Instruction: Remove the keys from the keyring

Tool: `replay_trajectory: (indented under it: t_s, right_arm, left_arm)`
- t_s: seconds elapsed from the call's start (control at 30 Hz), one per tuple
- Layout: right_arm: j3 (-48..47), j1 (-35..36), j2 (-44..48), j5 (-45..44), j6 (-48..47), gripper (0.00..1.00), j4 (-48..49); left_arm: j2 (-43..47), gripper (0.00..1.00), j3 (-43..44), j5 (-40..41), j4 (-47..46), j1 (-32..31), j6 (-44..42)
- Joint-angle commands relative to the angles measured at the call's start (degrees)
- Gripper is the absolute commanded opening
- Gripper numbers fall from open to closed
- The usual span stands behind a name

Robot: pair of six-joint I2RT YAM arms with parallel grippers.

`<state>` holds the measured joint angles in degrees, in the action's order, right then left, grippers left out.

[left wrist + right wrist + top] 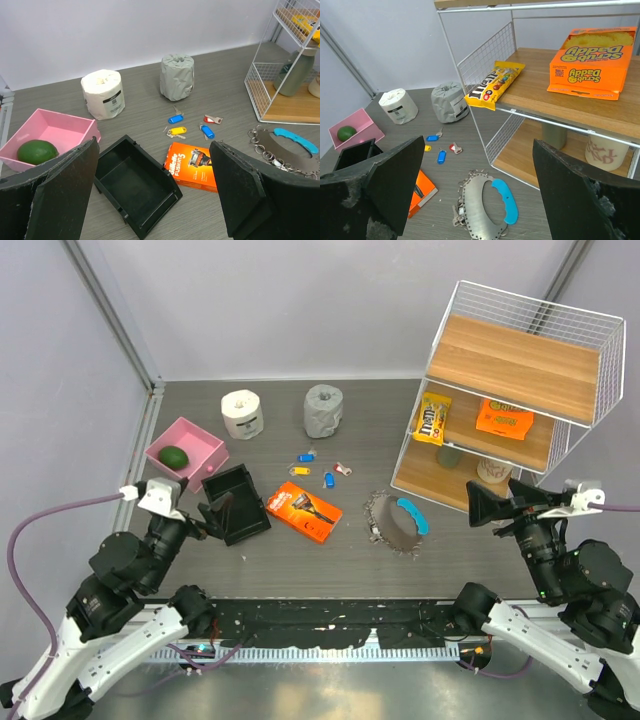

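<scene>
Since some small metal keys still seem to hang from the jagged edge of the curved dull-grey keyring, with the slim light-blue crescent handle (411,514) joined along its right edge, I'd say the job is not finished. A few keys are off the band, but some of the removing looks left to do. The keyring lies flat on the dark grey table (450,570), right of centre. It is just in front of the bottom shelf of the white wire rack (530,302) and a little right of the orange razor pack (304,511). A few tiny blue, yellow and pink tagged keys (322,469) lie loose farther back, well apart from the keyring and no part of it.

Neither tool has anything. The left gripper (155,165) hangs at the near left by a black plastic tray (134,187), its two padded fingers (60,195) spread wide with nothing between them and nothing touched. The right gripper (479,165) hovers at the near right, beside the rack's lower shelf. Its fingers are equally far apart, and it faces the rack without touching it. My guess is that one arm must pin the ring while the other works the keys off.
</scene>
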<state>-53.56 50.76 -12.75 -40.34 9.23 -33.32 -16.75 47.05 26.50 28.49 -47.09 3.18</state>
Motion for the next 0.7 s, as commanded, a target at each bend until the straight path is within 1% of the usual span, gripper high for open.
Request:
replay_trajectory:
  t_s: [0.0,0.1,0.17,0.33,0.4,0.53,0.57,0.6,0.63,0.67]
  right_arm:
    - [0.74,0.04,-0.95,1.84,-0.27,0.96,3.09]
    - [1.35,-0.05,-4.81,0.7,2.97,0.95,1.33]
    - [1.7,-0.05,-8.06,1.57,5.43,0.95,-0.51]
    - [1.27,-0.05,-19.56,5.18,10.1,0.96,-5.34]
    - [1.09,-0.05,-23.43,7.37,11.76,0.96,-6.66]
    - [3.8,-0.14,-29.94,15.27,14.93,0.95,-5.88]
    - [4.6,-0.14,-30.66,16.68,15.98,0.97,-4.66]
    - [6.43,-0.14,-31.88,18.61,17.3,0.97,-4.13]
    - [7.5,-0.14,-32.33,19.15,18.0,0.93,-2.99]
    - [9.33,-0.14,-33.29,20.29,19.23,0.83,-2.46]
  left_arm:
    - [-1.79,0.99,0.68,-0.49,-2.39,0.07,-0.9]
    - [-4.42,0.99,1.73,-1.27,-1.42,0.16,-0.55]
    - [-6.44,0.99,2.61,-1.36,-0.46,0.07,0.16]
    - [-13.2,0.99,6.82,-4.0,4.63,0.07,6.21]
    - [-15.75,0.99,8.14,-5.49,6.48,0.07,8.5]
    - [-19.54,0.99,8.15,-7.51,6.85,0.07,11.58]
    - [-20.15,0.99,7.89,-8.47,6.93,0.07,13.15]
    - [-20.86,0.99,7.36,-9.7,6.84,0.07,14.56]
    - [-21.21,0.99,6.57,-12.06,6.06,0.07,15.79]
    - [-21.65,0.99,5.26,-13.57,4.75,0.07,17.28]
